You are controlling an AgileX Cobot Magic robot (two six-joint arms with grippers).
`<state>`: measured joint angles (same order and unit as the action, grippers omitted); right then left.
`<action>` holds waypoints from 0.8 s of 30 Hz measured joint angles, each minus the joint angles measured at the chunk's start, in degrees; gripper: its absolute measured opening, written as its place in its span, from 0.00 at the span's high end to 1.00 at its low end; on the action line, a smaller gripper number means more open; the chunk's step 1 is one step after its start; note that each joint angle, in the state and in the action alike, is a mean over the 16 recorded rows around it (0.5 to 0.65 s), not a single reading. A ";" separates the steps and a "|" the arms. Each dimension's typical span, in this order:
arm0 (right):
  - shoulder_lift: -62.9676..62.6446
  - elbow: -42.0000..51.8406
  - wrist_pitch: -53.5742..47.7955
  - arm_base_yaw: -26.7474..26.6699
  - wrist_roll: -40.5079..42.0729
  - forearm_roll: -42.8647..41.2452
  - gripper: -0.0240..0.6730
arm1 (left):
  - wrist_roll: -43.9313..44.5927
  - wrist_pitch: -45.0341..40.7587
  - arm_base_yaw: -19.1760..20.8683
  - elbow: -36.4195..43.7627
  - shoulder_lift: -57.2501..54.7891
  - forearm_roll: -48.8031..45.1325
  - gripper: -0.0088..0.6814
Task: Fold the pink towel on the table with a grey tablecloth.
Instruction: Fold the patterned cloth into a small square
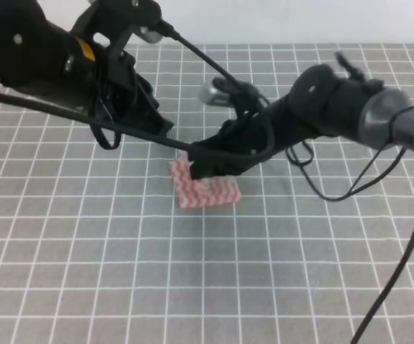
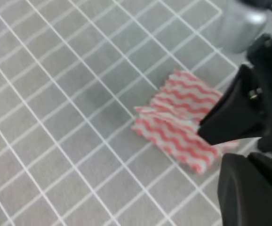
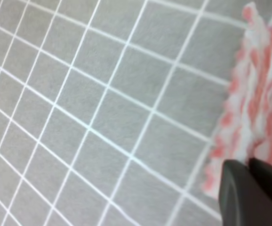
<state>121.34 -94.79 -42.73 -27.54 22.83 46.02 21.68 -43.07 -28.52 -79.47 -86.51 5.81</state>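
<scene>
The pink towel lies folded into a small rectangle on the table with a grey tablecloth. My right gripper reaches in from the right and sits low on the towel's upper-left edge, its jaws together on the cloth. In the right wrist view the towel runs up from the shut fingertips. My left gripper hangs above the table to the towel's upper left, apart from it, and looks shut and empty. In the left wrist view the towel lies partly under the right gripper's finger.
Black cables trail from the right arm across the cloth on the right. A silver cylinder, part of the right arm, shows behind the towel. Bare grid cloth fills the front half of the table.
</scene>
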 joint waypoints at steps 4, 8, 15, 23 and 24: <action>1.07 0.00 1.63 -1.33 -0.18 0.68 0.99 | 0.06 -1.87 -0.02 -0.01 0.39 0.34 0.99; 1.99 -0.01 2.72 -2.08 -0.29 1.44 0.98 | 0.25 -2.91 -0.02 -0.01 0.61 1.14 0.99; 3.43 -0.05 3.32 -2.41 -0.13 3.94 0.88 | 0.60 -3.57 -0.02 -0.01 0.73 3.07 0.99; 3.75 -0.74 0.80 -1.80 3.10 6.65 0.72 | 0.80 -4.35 0.00 -0.03 0.87 4.65 0.99; 3.67 -0.85 0.47 -1.65 3.56 6.64 0.71 | 0.88 -4.44 0.00 -0.03 0.89 4.93 0.99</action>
<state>125.02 -95.65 -42.27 -29.18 26.38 52.66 22.56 -47.50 -28.52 -79.50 -85.62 10.74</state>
